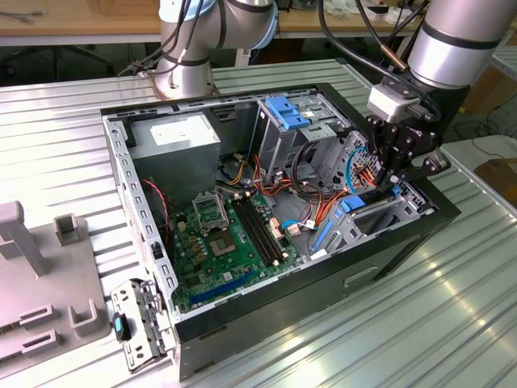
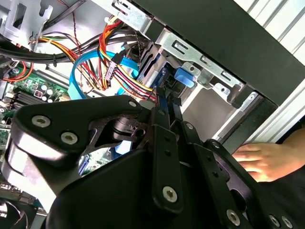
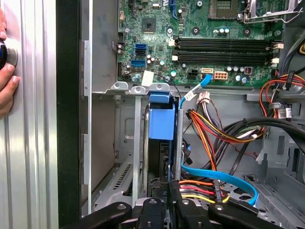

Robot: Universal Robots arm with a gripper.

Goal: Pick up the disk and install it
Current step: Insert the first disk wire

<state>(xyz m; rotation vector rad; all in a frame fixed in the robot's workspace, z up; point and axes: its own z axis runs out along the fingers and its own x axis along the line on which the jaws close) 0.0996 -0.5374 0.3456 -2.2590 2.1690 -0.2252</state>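
My end effector sits at the exterior view's right end of the open computer case, fingers closed narrow on the disk, which stands upright in the grey drive cage. A person's hand rests just outside the case.

An open computer case is lying on the ribbed metal desk beneath me, its green motherboard showing. Grey plastic fixtures are sitting at the exterior view's left.
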